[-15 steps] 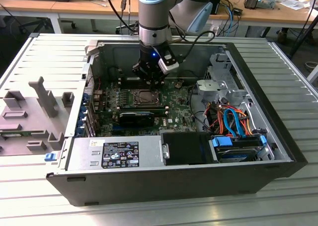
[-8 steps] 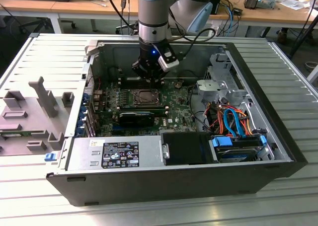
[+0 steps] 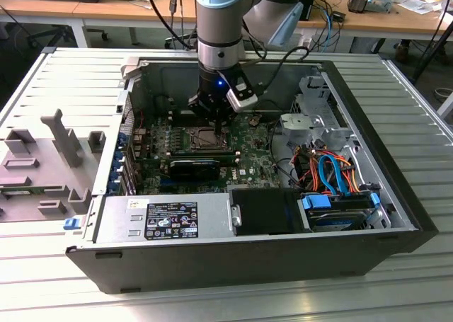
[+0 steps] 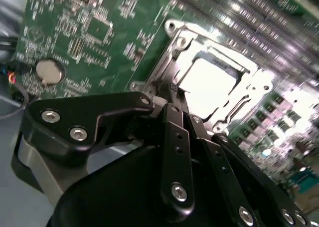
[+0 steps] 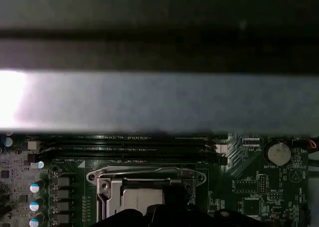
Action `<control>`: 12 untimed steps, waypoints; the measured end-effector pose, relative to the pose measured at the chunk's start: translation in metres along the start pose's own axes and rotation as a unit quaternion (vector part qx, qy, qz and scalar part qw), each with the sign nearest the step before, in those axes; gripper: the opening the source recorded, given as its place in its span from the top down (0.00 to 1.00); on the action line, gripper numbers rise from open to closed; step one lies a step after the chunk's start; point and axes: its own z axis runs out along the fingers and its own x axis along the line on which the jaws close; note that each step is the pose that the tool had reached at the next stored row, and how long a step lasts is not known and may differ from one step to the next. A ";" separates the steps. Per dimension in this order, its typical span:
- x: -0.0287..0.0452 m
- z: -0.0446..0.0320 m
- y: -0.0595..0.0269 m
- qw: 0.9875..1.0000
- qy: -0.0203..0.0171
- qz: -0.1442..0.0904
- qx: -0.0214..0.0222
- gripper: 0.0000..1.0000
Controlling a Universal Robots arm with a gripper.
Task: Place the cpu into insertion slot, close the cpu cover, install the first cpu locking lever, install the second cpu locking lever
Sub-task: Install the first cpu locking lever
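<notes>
Jaws: the jaws (image 4: 172,95) look pressed together at the tips, gripping nothing, at the socket's edge.
CPU: the cpu (image 4: 212,82) lies in the insertion slot (image 3: 207,136).
Cover: the cpu cover (image 4: 239,62) appears closed; lever state unclear.
Room: the memory slots (image 5: 129,144) and case wall (image 3: 283,71) stand near.

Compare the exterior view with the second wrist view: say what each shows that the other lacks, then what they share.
Exterior view alone: the whole open computer case, the power supply, the blue and orange cables and the grey table.

Second wrist view alone: the round coin battery on the board.

Shared: the gripper poised at the cpu cover, closed over the cpu, and the green motherboard.
</notes>
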 end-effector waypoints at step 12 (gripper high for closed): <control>-0.0006 -0.0267 -0.0096 1.000 0.000 0.000 0.000 0.89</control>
